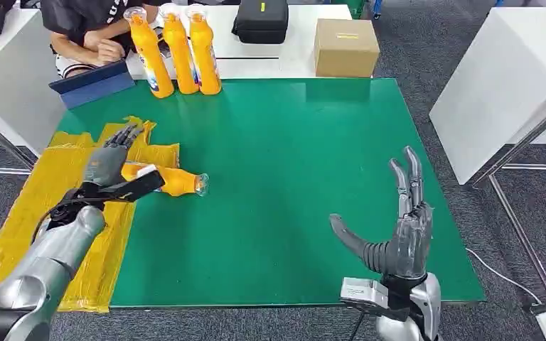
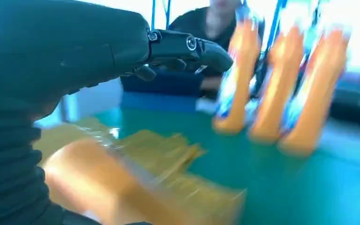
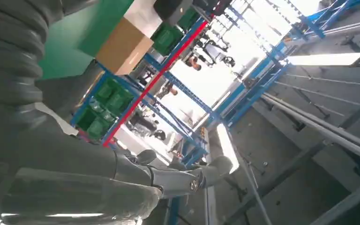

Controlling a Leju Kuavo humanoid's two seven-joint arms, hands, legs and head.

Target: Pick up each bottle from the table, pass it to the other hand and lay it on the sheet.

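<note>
My left hand is hovering over the lying bottle with its fingers stretched out flat toward the far edge of the table, not wrapped around anything, so I'm calling it open. The left wrist view is blurring the bottle into an orange smear right under the palm, so I can't tell if the palm is touching it.

That bottle is lying on its side at the left side of the green tabletop, base end on the yellow sheet and cap end poking out onto bare green. So it's only partly on the sheet. If I'm finishing this placement properly, I'm thinking a gentle nudge toward the left edge before lifting away, since a round bottle will probably roll if I brush it on the way up. Lifting straight up, fingers kept spread, looks like the safe exit.

My right hand is sitting near the front right corner, fingers pointing up and thumb out, holding nothing.

Three standing bottles are waiting in a tight row at the far left edge, touching or nearly so. I'm guessing the outermost one is the easiest grab without knocking its neighbours.

A person is sitting just past them with a tablet.
</note>
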